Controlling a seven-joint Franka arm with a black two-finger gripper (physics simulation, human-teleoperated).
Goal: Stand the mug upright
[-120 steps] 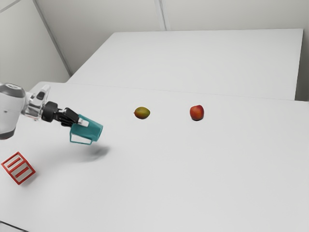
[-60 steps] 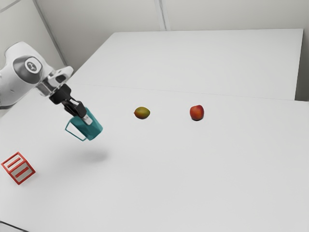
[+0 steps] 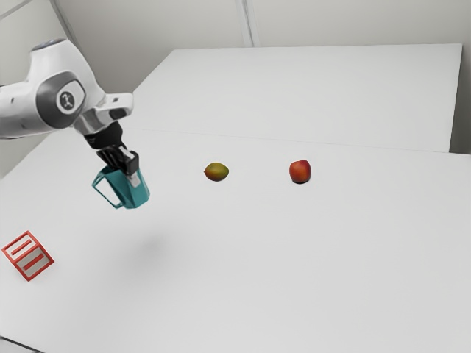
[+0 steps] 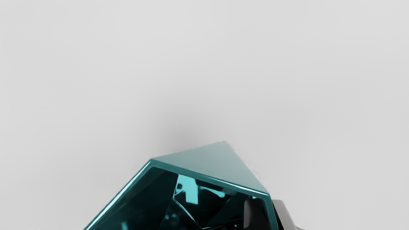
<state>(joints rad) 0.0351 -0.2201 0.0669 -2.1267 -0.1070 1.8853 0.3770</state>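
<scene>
Nearest, at the exterior view's left, the block (image 3: 28, 256) sits on the table (image 3: 257, 272). Beyond it the mug (image 3: 131, 193) hangs clear of the table, a soft shadow (image 3: 151, 246) below, its mouth upward but its top leaning to the exterior view's left, handle on that side. The gripper (image 3: 134, 177) is closed on the mug's wall, one finger inside and one outside, with little more than the wall between them. So I judge the hold and lift are in hand and the mug is partly righted; what seems left is taking out the lean, lowering it until the base sits flat, and letting go. The arm (image 3: 59, 103) comes in from the exterior view's left, wrist above the mug, hand slanting down toward the right. Farther off lie the mango (image 3: 216, 171) and, to its right, the apple (image 3: 299, 171)
</scene>
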